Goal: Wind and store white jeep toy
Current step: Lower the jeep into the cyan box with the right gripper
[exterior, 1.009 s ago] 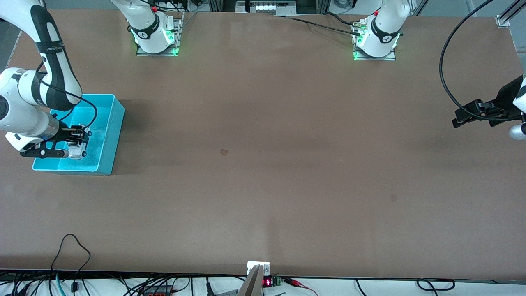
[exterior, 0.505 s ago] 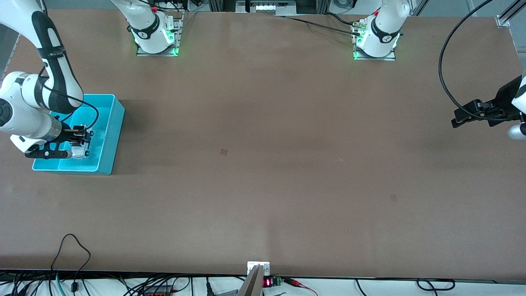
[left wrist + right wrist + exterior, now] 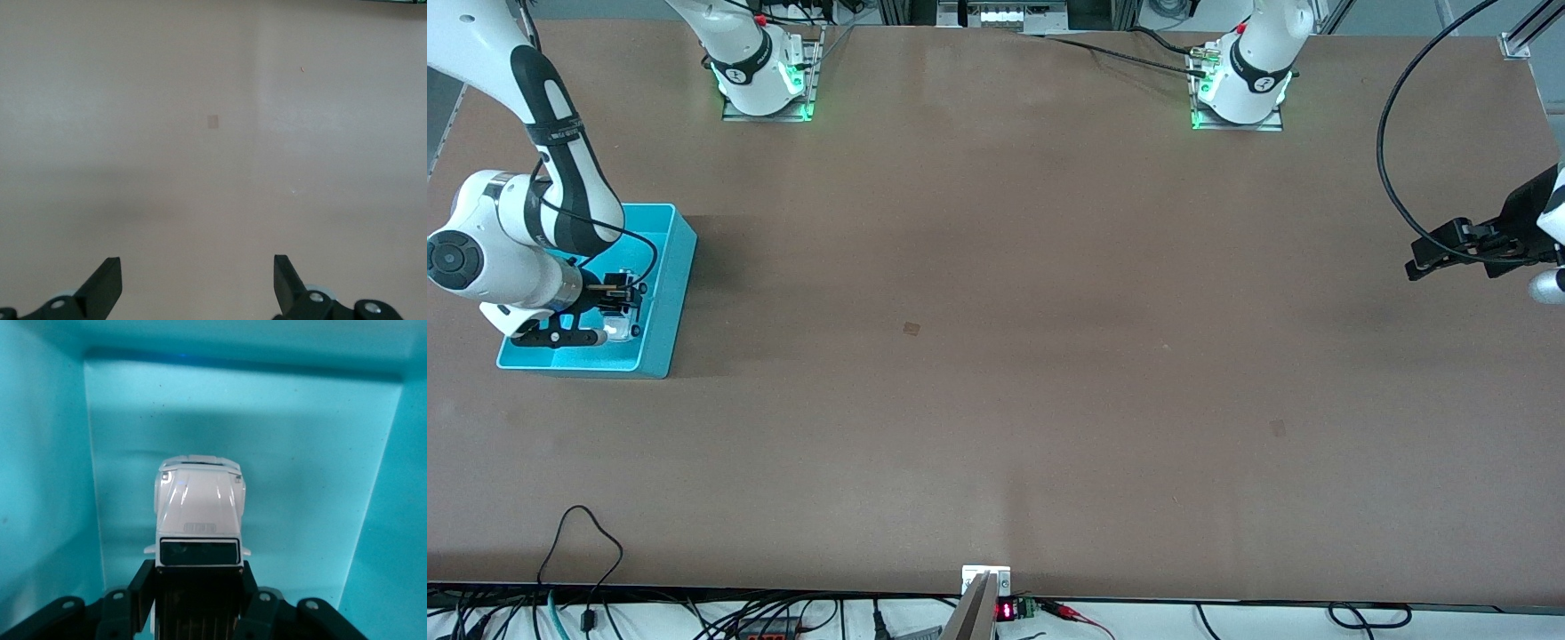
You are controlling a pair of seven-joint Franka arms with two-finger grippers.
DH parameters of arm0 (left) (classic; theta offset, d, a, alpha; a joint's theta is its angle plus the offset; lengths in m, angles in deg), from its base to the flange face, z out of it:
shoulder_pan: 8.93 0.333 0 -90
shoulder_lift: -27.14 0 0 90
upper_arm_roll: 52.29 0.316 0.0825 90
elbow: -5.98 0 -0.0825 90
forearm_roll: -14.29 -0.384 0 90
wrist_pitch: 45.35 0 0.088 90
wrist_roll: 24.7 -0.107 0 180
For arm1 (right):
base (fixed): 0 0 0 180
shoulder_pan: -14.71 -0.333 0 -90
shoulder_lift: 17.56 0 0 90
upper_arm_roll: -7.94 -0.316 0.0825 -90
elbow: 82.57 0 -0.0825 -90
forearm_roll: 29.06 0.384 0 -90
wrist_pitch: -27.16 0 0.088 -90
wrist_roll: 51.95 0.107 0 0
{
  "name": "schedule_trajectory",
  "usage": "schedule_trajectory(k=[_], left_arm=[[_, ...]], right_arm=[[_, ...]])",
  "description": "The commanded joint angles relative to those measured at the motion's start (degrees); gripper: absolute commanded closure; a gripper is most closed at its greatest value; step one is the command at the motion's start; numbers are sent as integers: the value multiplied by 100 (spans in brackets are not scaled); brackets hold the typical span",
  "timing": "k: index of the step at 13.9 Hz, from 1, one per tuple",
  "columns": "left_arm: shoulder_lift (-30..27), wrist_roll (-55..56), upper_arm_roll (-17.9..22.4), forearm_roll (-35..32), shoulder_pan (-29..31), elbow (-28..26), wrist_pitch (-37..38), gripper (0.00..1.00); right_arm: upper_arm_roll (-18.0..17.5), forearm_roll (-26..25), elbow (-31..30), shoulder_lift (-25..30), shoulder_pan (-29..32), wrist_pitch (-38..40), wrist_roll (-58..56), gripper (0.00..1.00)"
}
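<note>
- Turquoise bin (image 3: 660,293) sits at the right arm's end of the brown surface (image 3: 996,356); you see its walls fill the right wrist view.
- Your right gripper (image 3: 624,313) hangs inside the bin, clenched on the white jeep toy (image 3: 199,520) at the black rear top.
- You see the jeep's hood and windscreen clearly in the right wrist view; its wheels and rear are hidden by the fingers (image 3: 143,587), and you cannot tell whether it touches the bin floor.
- From the front camera the jeep is barely readable under the gripper.
- Your left gripper (image 3: 1427,258) waits over the surface's edge at the left arm's end, released, fingertips (image 3: 107,283) wide apart; the arm is cut off by the frame.
</note>
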Motion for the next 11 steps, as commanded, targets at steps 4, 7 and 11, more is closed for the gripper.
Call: schedule_trajectory(k=[4,7,11], left_arm=[[-45,-65,190,99,-335,-52,2,0],[-80,-65,155,91,-230,-96,-50,0],[-89,-65,155,91,-220,-87,-50,0]], right_arm=[[-111,-60,-12,-37,160,-56,-2,98],[-111,-60,-12,-64,160,-56,7,98],[-111,-51,-3,-99,177,-56,7,96]])
